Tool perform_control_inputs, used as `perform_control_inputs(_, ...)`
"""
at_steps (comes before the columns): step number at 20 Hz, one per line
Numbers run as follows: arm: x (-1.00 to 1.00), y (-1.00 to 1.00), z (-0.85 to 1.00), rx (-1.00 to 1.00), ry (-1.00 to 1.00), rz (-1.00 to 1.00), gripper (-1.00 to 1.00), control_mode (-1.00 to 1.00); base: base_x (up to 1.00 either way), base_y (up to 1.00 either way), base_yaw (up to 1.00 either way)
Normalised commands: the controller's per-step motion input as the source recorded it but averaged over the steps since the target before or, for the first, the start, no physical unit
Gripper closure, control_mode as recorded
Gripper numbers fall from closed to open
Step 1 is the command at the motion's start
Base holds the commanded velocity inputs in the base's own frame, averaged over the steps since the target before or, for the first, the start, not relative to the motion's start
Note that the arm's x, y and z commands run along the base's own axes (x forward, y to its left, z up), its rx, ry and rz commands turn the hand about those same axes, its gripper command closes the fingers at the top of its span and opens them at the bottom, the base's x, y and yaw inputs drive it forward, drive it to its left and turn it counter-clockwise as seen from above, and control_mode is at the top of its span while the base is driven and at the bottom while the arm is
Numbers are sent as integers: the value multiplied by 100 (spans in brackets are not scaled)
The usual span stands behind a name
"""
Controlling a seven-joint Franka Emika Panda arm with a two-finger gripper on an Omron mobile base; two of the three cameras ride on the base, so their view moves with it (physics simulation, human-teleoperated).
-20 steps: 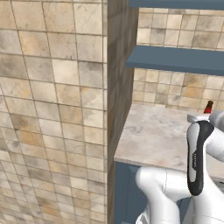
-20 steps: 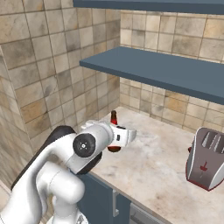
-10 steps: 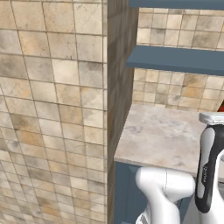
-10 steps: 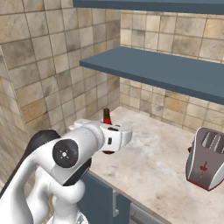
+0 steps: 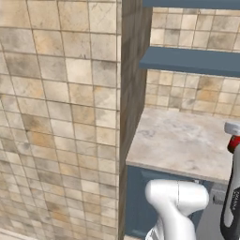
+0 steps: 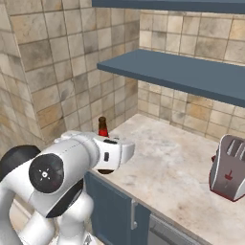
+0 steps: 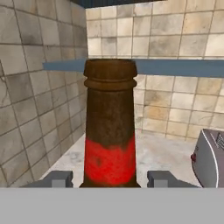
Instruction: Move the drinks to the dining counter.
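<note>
— So, where is the beer bottle (image 7: 109, 127) right now?

— Between the two finger tips of the gripper (image 7: 109, 178), upright. In the hand view its brown neck and red label rise between the tips, with one tip close on either side of the label. Its lower half is cut off at the bottom of that view.

— Is it gripped?

— Yes. The jaws stand partly closed, just beside the glass on both sides, but the contact points are hidden low in the frame. In the right base view the beer bottle (image 6: 102, 128) shows only its neck and a dark patch of body; the white arm covers the rest, so its base is hidden too.

— Where is that?

— In the air by the front edge of the marble top, away from the tiled wall (image 6: 43, 81) and out in front of the blue shelf (image 6: 182, 74).

— Anything else nearby?

— A toaster (image 6: 230, 167) stands well apart at the right, cut off by the frame edge. In the left base view just a sliver of red label (image 5: 233, 144) peeks at the right edge above the dark forearm; the bottle itself is too cropped to make out
</note>
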Motion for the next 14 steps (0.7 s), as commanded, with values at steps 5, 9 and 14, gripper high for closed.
perform_control_inputs(5,0,0,0,0,0,0,100,100,-44,68,21)
perform_control_inputs(9,0,0,0,0,0,0,100,100,-14,99,49)
perform_control_inputs(14,0,0,0,0,0,0,100,100,1,44,92)
